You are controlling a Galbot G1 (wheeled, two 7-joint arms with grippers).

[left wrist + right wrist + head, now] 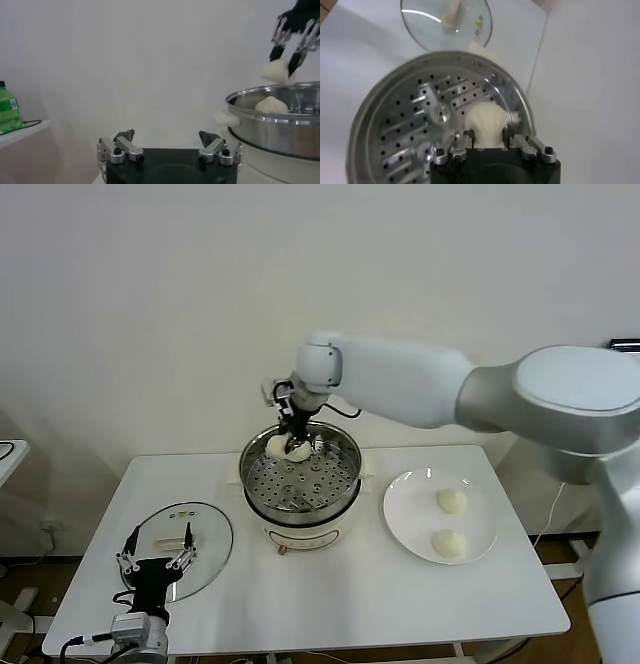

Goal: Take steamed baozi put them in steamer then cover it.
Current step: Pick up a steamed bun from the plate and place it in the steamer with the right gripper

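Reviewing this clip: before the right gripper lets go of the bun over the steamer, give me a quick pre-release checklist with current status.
1. Right gripper shut on a baozi: ok.
2. Bun over the steamer tray, inside the rim: ok.
3. Landing spot clear of the other baozi already inside: cannot tell.
4. Glass cover off, lying on the table: ok.
5. Left gripper parked open over the cover, out of the way: ok.
6. Two baozi remain on the plate: ok.

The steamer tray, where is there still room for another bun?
The tray's front and right are bare. It is crowded at the back left, where one bun lies and the right gripper holds another bun beside it.
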